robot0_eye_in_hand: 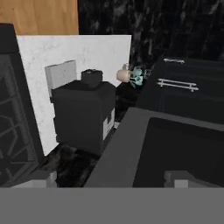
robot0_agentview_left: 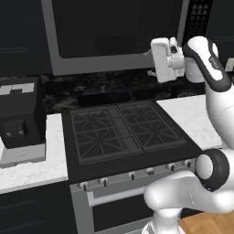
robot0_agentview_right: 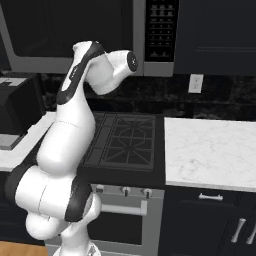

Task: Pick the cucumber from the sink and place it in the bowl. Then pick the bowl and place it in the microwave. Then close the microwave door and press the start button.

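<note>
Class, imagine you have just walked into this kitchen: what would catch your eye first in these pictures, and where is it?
First comes the white robot arm, rising in front of the black stove and bending up toward the microwave door, whose dark glass window sits above the burners. Next is the black coffee machine on the pale marble counter left of the stove. The gripper is raised beside the door's lower right corner.

microwave (robot0_agentview_left: pixel 119 36) above stove (robot0_agentview_left: pixel 125 132) — coffee machine (robot0_agentview_left: pixel 20 119) on counter (robot0_agentview_left: pixel 32 169) left of it
</note>
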Tool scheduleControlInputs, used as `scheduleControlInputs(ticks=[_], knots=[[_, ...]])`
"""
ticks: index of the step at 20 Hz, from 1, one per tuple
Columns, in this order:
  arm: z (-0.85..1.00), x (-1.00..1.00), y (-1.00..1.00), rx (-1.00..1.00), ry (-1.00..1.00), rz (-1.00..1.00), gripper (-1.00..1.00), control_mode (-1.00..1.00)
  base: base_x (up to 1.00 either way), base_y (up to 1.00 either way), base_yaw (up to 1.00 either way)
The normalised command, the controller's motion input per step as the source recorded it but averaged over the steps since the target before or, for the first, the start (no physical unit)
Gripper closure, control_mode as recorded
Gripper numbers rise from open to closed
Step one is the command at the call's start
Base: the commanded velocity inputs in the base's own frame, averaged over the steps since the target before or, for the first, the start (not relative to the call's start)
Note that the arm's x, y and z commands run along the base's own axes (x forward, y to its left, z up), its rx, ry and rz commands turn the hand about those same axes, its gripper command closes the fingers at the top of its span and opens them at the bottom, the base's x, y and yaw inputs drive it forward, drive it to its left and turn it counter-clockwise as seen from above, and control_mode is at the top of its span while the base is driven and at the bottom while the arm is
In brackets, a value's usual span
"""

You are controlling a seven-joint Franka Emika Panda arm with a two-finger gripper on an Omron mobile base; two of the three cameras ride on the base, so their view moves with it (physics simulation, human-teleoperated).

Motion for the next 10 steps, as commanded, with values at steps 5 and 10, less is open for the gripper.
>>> scheduleControlInputs(ticks=[5,10], knots=[[0.02,-0.71,-0.99,0.04,-0.03,0.20,-1.00,-1.00,0.00,0.00,0.00],[0.00,-0.17,-1.00,0.04,-0.01,0.10,-1.00,-1.00,0.00,0.00,0.00]])
